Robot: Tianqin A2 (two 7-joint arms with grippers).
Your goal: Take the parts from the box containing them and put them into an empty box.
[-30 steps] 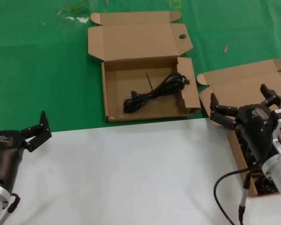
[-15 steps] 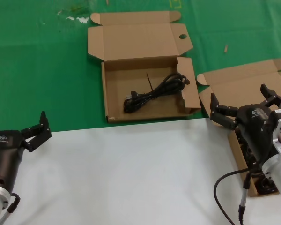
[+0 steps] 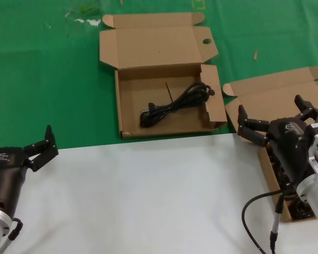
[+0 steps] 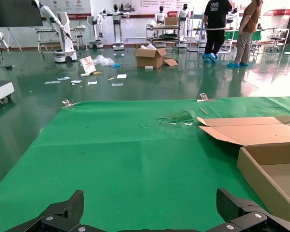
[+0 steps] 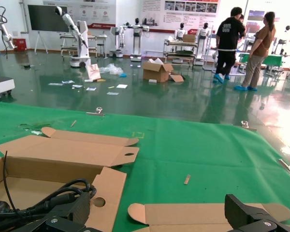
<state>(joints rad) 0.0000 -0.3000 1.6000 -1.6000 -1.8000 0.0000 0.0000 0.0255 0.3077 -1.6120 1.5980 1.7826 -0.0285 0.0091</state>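
One cord (image 3: 175, 103) lies diagonally in the holed box (image 3: 128, 108), plug toward its near-left corner. Right hand (image 3: 275, 120) spread above the plain box (image 3: 275, 92); left hand (image 3: 40, 147) spread, idle.

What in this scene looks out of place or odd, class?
Small debris litters the green mat: white scraps near the far edge and a tan sliver right of the holed-flap box. The boxes and the cord look orderly.
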